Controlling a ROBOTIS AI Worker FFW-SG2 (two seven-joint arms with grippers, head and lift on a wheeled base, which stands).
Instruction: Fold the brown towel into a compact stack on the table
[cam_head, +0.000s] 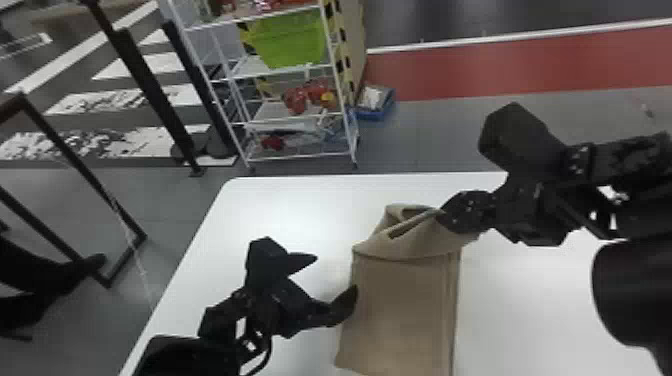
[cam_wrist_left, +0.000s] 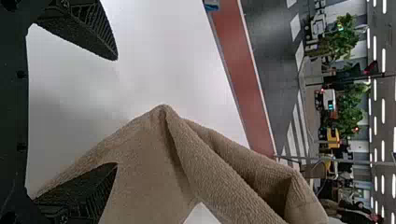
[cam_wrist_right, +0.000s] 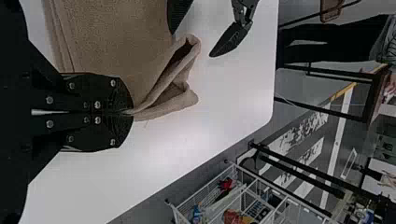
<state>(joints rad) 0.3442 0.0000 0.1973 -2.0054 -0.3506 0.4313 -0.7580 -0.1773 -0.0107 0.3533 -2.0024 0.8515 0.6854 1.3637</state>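
One far part of the brown towel (cam_head: 405, 310) on the table (cam_head: 530, 310) sits pinched in the tightly closed right gripper (cam_wrist_right: 126, 112), so the wide-open, empty left gripper (cam_head: 336, 274) should catch the loose side before both fold evenly.

The hard-shelled black left arm (cam_head: 175, 354) carries a thin, looping black cable (cam_head: 270, 351) and an angular black left end effector (cam_head: 336, 274) with tapered, ridged fingers (cam_wrist_left: 91, 28). The black right arm (cam_head: 630, 295) has a smooth rounded section, a faceted black block (cam_head: 520, 137) and a black right end effector (cam_head: 441, 214) studded with round silver screws (cam_wrist_right: 97, 105).
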